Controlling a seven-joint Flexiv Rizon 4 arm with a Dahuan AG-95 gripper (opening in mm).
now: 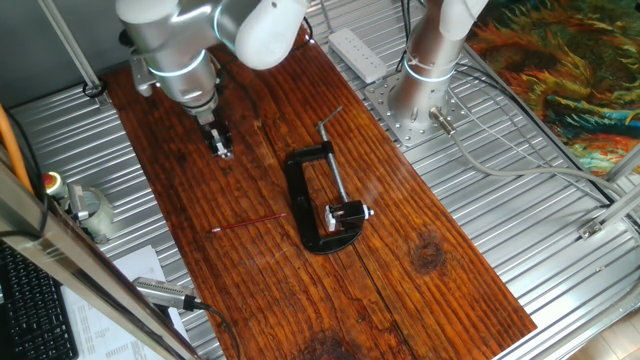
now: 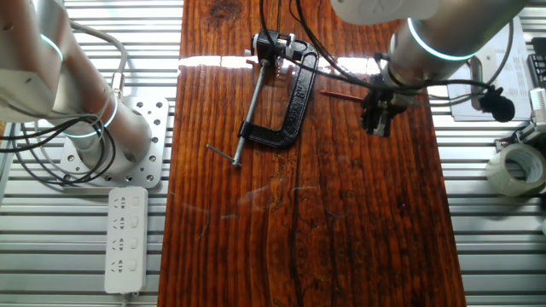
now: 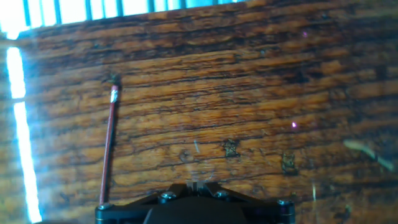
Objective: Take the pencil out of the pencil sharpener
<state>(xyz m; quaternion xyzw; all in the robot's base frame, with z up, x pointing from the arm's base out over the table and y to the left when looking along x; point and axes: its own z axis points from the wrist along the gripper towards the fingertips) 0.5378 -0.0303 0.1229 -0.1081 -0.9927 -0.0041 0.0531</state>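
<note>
The pencil [image 1: 250, 221] is seen lying flat on the bench [image 1: 450, 290], free of the pencil sharpener [image 1: 347, 214], which is held in the clamp [image 1: 310, 200] at about 3 o'clock from it. The removal is judged done. The hand [image 1: 222, 146] hangs apart at 11 o'clock, holding nothing; it is closed.

two high opposite-side views sharing the table [image 1: 440, 280]; hand view close, facing down

Black C-clamp [image 1: 318, 200] flat mid-desk [image 1: 440, 290]. White power strip [image 1: 357, 53] beyond clamp, off desk edge. Tape roll [image 2: 518, 168], keyboard [image 1: 30, 300], papers [image 1: 120, 300] beside desk, well apart from clamp.
</note>
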